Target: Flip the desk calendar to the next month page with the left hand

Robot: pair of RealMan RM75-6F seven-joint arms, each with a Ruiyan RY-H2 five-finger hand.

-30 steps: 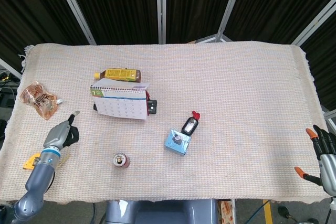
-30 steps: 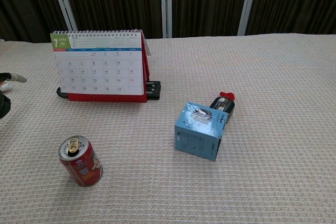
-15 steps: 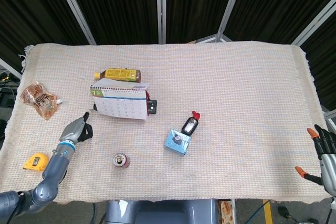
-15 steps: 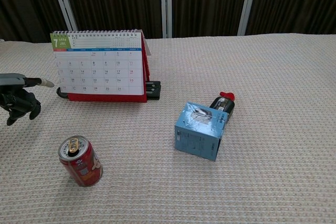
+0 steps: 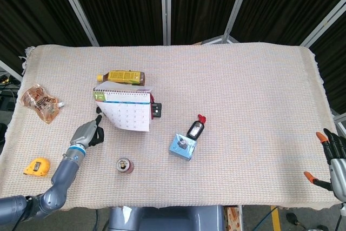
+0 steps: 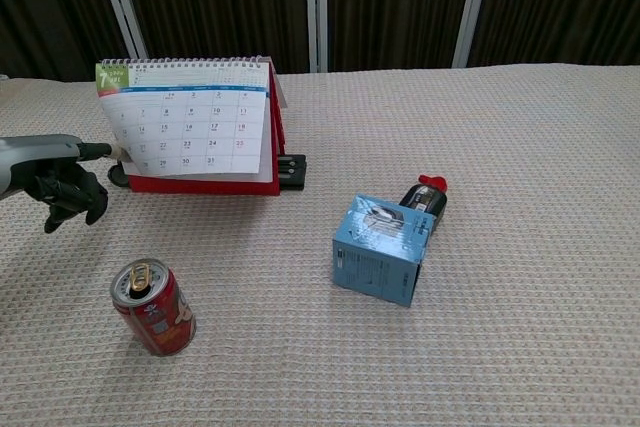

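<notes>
The desk calendar [image 6: 190, 127] is seen standing on the cloth-covered worktop [image 5: 243, 96], on the left half, with its red base resting on the cloth. Its front page is lifted at the lower left corner and hangs slanted away from the base, while the spiral binding along the top keeps it attached. The left hand [image 6: 62, 182] is placed just left of the calendar, low over the cloth. One extended finger is pointed at the raised corner of the page and appears to touch it; the other fingers [image 6: 75, 209] are curled downward and nothing is clasped in them. Whether the page is actually pinched cannot be told from either view.

The right hand [image 5: 336, 163] is seen only in the head view, at the far right edge over the worktop, with its orange-tipped fingers spread apart and nothing held.

Behind the calendar a bottle [image 5: 122, 77] with a yellow label is laid on its side. A small black object [image 6: 291, 171] is set against the right end of the calendar's base. A red can [image 6: 152, 306] is stood upright in front of the calendar, near the front edge. A blue box [image 6: 382, 249] is placed near the middle, with a black and red item [image 6: 425, 196] touching its far side. A crumpled pouch [image 5: 39, 101] and a yellow tape measure [image 5: 35, 165] lie at the far left.
</notes>
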